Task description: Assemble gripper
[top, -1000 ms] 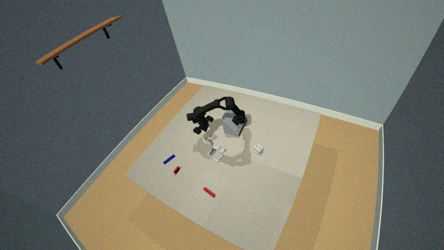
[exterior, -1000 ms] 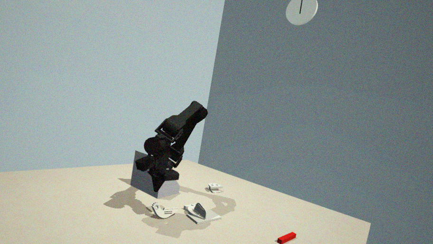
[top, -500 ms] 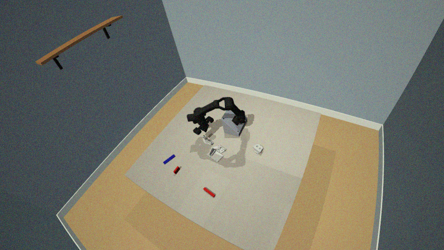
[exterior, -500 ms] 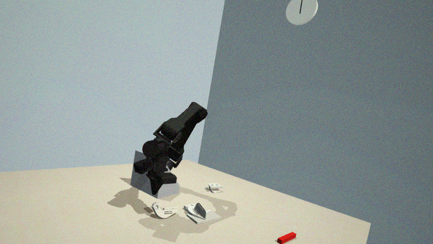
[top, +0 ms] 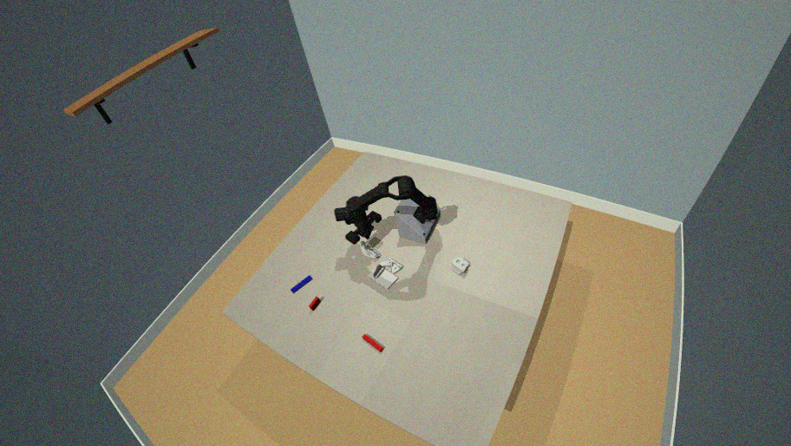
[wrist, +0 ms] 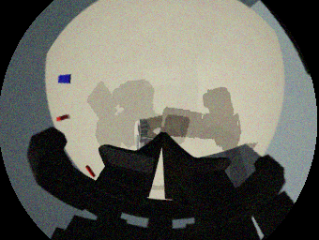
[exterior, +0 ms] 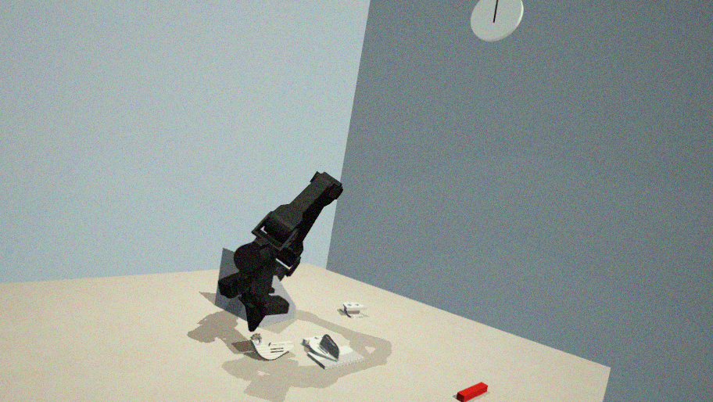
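My gripper [top: 369, 236] [exterior: 252, 328] [wrist: 162, 135] is shut and empty, pointing down above the table. Just below it, a curved white jaw [top: 370, 251] [exterior: 272, 351] lies on the table, not touched by the fingertips; part of it shows left of the tips in the wrist view [wrist: 144, 129]. Beside it is a flat white plate-like part [top: 386, 278] [exterior: 351, 355], with a second, dark-sided jaw [exterior: 328, 345] leaning over it. Farther off stands a small white block [top: 460, 265] [exterior: 352, 306] with two round spots. I cannot tell which of these two is the base and which the housing plate.
A blue bar [top: 302, 284] [wrist: 65, 79], a short red block [top: 314, 303] [wrist: 62, 117] and a red bar [top: 372, 343] [exterior: 472, 392] [wrist: 90, 172] lie toward the front. The arm's grey mount [top: 412, 226] [exterior: 279, 312] stands behind the white parts.
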Controlling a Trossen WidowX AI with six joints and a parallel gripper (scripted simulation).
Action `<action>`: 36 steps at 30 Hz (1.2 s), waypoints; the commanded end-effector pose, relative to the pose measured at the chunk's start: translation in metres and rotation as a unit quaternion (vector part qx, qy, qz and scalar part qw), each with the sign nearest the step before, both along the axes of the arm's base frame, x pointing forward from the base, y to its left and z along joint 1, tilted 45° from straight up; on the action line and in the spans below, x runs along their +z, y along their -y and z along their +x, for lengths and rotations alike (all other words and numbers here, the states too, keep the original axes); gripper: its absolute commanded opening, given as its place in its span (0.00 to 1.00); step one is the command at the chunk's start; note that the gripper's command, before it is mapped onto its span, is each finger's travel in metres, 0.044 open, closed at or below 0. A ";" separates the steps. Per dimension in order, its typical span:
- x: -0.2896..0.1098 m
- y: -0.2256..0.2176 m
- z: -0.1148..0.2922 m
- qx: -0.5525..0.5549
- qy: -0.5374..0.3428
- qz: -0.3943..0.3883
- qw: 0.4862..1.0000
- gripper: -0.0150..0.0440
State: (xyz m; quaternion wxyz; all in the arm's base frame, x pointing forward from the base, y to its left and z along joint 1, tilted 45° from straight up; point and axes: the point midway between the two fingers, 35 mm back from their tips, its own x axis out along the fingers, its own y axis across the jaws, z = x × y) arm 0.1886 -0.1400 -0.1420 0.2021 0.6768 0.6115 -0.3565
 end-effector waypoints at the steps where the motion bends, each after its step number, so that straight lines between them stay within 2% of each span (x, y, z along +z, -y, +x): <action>1: -0.004 -0.006 0.000 -0.004 -0.001 0.004 1.000 0.25; 17: -0.017 -0.019 0.000 -0.004 -0.001 0.004 1.000 0.25; 36: -0.022 -0.012 0.030 -0.004 0.000 0.004 1.000 0.25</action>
